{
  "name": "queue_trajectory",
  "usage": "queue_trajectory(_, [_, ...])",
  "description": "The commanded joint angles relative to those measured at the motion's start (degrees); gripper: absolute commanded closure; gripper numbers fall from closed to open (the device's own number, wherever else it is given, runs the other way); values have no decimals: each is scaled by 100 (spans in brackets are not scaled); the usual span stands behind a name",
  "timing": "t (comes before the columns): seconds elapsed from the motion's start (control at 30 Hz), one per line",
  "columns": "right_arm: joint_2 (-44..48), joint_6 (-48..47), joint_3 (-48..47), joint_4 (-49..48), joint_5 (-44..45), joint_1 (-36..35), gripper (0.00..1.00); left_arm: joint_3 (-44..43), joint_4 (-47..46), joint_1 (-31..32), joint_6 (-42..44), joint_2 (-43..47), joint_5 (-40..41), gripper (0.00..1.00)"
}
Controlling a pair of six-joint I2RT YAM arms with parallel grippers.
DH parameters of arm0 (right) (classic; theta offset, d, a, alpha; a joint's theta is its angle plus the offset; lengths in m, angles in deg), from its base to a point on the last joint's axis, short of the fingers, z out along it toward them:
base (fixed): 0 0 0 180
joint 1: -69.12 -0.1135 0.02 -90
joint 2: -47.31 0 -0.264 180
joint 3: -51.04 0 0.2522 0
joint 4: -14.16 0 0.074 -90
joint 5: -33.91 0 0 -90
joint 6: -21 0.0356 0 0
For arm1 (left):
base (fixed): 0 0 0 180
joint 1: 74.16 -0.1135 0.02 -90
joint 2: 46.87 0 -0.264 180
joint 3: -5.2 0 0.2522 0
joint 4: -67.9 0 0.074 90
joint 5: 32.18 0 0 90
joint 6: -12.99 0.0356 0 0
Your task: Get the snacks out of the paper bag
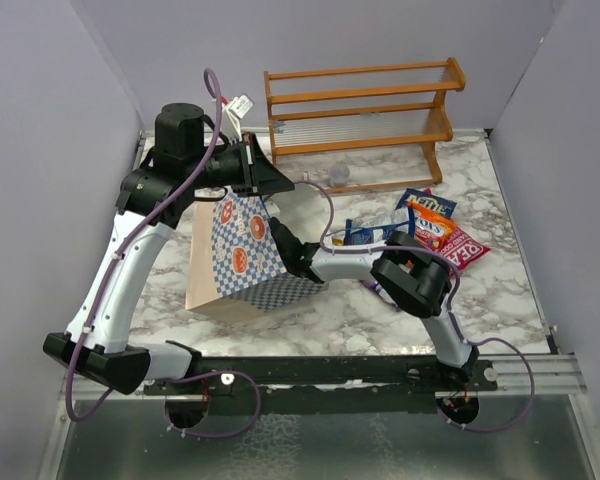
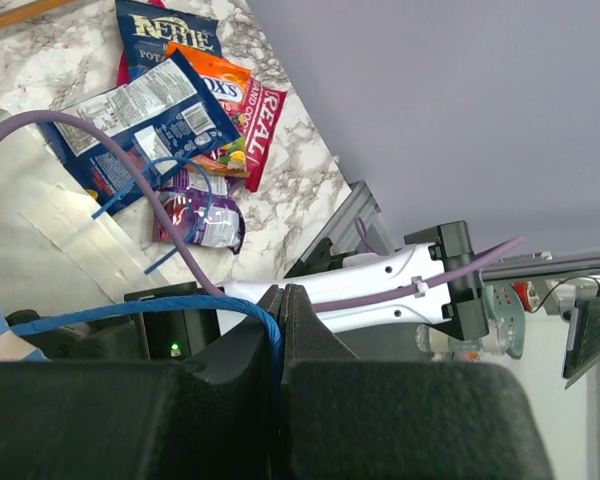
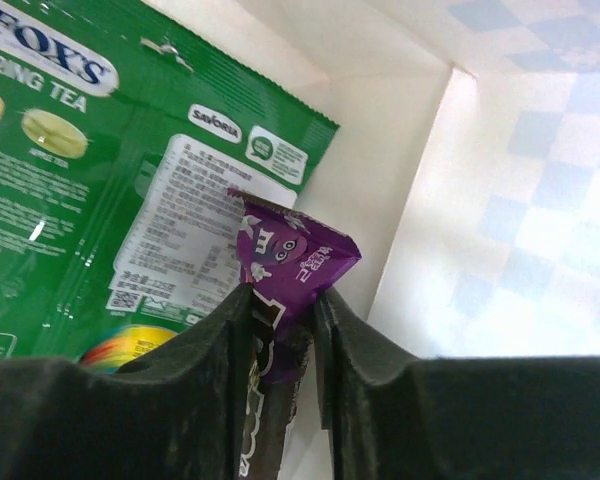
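From above, the paper bag (image 1: 242, 262) sits tipped over on the bench (image 1: 500, 200). Some snacks (image 1: 435, 228) lie in a heap on the bench to the right of it, out of the bag.

From the left wrist, the left hand (image 2: 282, 300) is squeezed shut on the bag's blue cord handle (image 2: 130, 309).

From the right wrist, inside the bag, the right hand (image 3: 280, 310) pinches a purple packet (image 3: 295, 260). A green packet (image 3: 100, 180) lies just beside it.

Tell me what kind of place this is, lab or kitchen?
Most likely a robot lab test cell, not a kitchen. Plain grey walls box in a marble-print table, two robot arms are bolted to a rail at its near edge, and the bag, snacks and rack look like staged props.
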Motion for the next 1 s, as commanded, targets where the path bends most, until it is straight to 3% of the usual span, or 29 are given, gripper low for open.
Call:
queue_trajectory(0.0, [145,84,-122,-229,-371,-8,75,-234,-43,37,126,101,66,100])
queue_trajectory(0.13, [528,31,98,-249,-457,-6,80,-235,190,38,244,166,437,100])
queue_trajectory(0.53, [2490,-582,1262,67,-161,236,80,88,436,28,379,572,1979,100])
queue_trajectory(0.97, [4036,-1645,863,1291,651,623,78,141,418,28,727,639,2497,100])
